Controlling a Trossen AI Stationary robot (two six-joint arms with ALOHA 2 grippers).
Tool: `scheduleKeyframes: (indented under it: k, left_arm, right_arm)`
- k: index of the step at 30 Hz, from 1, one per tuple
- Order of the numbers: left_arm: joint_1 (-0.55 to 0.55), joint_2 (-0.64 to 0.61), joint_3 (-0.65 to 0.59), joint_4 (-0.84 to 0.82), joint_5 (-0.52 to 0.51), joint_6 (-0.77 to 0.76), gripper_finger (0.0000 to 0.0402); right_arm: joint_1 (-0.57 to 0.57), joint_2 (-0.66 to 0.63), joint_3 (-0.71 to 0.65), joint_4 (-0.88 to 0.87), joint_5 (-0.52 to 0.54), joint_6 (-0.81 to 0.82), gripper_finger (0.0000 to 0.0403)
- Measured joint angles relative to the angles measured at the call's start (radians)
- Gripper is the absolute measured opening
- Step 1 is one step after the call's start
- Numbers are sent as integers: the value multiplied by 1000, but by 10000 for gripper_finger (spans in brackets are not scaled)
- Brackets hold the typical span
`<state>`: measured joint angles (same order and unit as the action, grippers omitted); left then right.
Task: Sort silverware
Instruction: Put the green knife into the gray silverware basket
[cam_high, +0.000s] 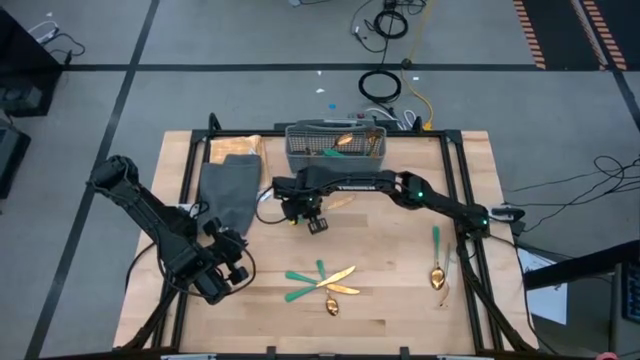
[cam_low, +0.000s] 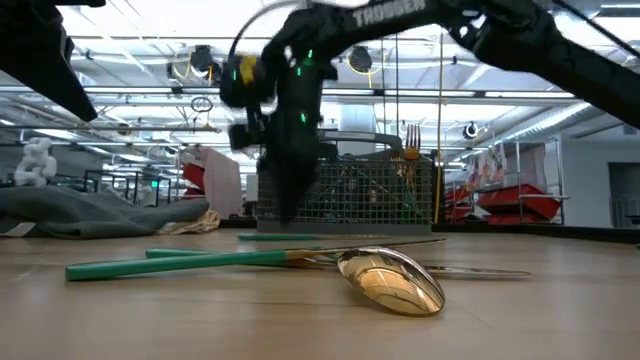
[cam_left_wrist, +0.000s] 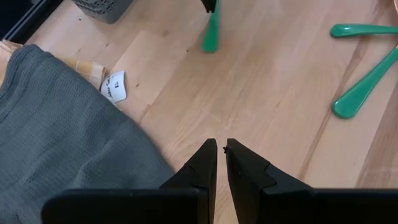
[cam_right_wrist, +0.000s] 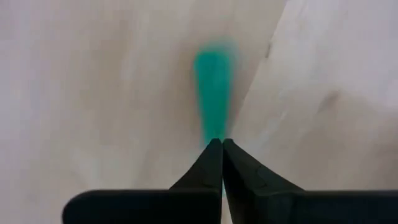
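My right gripper (cam_high: 318, 226) hangs over the middle of the table, just in front of the grey mesh basket (cam_high: 335, 150), and is shut on nothing, above one piece of silverware with a green handle (cam_right_wrist: 212, 87). Its gold blade shows just right of the gripper. More silverware lies in a loose cluster (cam_high: 322, 285) near the front edge, with a gold spoon (cam_low: 392, 280) closest in the low view. A spoon (cam_high: 437, 262) and another thin piece lie at the right. The basket holds several pieces upright. My left gripper (cam_left_wrist: 220, 148) waits at the front left beside the grey cloth (cam_high: 228, 190), its fingers together but for a slit, holding nothing. My right gripper has its two shut fingertips above the green handle (cam_right_wrist: 215, 132), coming from above and pointing down. The handle's wide end (cam_left_wrist: 211, 36) lies below the fingers, on the wood.
The grey cloth lies folded at the far left next to the basket, with a small white tag (cam_left_wrist: 114, 86) on the wood beside it. Bare wood shows between the cloth, the cluster and the spoon at the right. Black rails (cam_high: 466, 240) run along the table's sides.
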<state>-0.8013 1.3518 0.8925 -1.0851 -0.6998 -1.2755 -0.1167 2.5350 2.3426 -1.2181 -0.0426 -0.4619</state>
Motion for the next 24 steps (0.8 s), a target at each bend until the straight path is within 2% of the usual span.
scheduleKeyframes:
  k: [5,11,16,21,24]
  left_arm:
    - [0,0,0,7,0,0,44]
    - [-1,0,0,17,0,0,44]
    - [-8,0,0,32,0,0,44]
    - [-20,0,0,32,0,0,44]
    - [-27,0,0,31,0,0,44]
  right_arm:
    - [7,-66,4,-3,-4,22,3]
    - [12,-74,6,-15,-36,2,9]
    - [31,14,6,-8,-29,-109,81]
    - [26,74,14,-45,27,-95,174]
    - [16,88,15,-65,18,-79,209]
